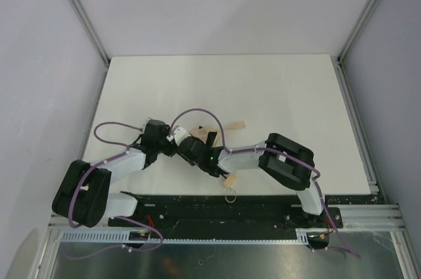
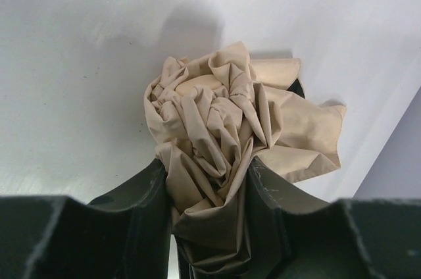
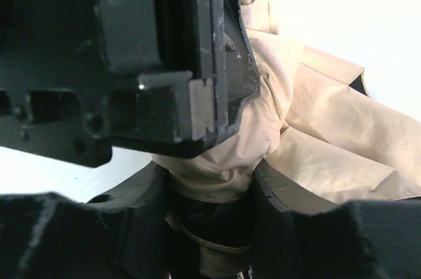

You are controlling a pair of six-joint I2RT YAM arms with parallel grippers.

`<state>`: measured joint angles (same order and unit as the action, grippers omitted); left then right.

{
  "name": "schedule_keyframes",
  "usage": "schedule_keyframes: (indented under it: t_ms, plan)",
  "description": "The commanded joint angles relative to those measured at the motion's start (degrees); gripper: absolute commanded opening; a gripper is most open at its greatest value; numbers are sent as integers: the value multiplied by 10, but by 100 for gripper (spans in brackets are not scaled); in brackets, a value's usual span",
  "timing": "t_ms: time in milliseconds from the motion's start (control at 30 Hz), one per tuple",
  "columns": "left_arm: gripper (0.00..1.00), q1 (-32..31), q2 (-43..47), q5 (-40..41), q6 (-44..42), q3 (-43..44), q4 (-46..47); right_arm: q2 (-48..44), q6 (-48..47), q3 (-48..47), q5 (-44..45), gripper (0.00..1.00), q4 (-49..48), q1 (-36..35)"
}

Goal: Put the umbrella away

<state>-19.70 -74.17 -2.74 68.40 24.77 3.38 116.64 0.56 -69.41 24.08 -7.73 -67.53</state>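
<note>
The umbrella (image 2: 217,121) lay bunched at the middle of the counter (image 1: 263,88), with its handle (image 1: 231,179) toward the bases and its canopy away from them. The left hand (image 2: 207,174) and the right hand (image 3: 207,180) were both clamped on it, close side by side.
</note>
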Motion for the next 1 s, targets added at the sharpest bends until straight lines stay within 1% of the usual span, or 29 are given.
schedule_keyframes:
  t_ms: [0,67,167,200,233,267,333,467,533,667,833,933,967]
  plan:
    - [34,-3,15,44,-51,-11,-72,45,50,19,-33,3,74,24]
    - [43,-4,21,48,-58,-6,-72,47,65,31,-69,1,71,35]
    - [66,-3,31,48,-61,-3,-72,45,77,57,-147,0,46,53]
    - [77,-3,32,46,-62,-3,-72,45,84,62,-183,0,37,60]
    - [87,-3,32,45,-63,-2,-73,46,92,66,-222,0,31,68]
    - [93,-3,30,45,-64,-2,-73,47,101,69,-262,0,25,78]
    - [98,-3,22,43,-62,-5,-73,47,124,78,-329,0,3,97]
    - [99,-3,10,38,-53,-18,-72,55,193,100,-457,0,-56,141]
    - [99,-4,6,42,-47,-24,-70,67,230,104,-508,0,-82,159]
    - [93,-4,-11,40,-44,-29,-65,96,290,105,-575,0,-124,184]
    - [80,-8,-29,35,-38,-38,-42,113,341,106,-627,0,-177,196]
    - [68,-8,-38,32,-38,-43,-20,117,364,106,-643,0,-199,198]
    - [62,-8,-41,32,-38,-46,-11,118,372,107,-649,0,-206,198]
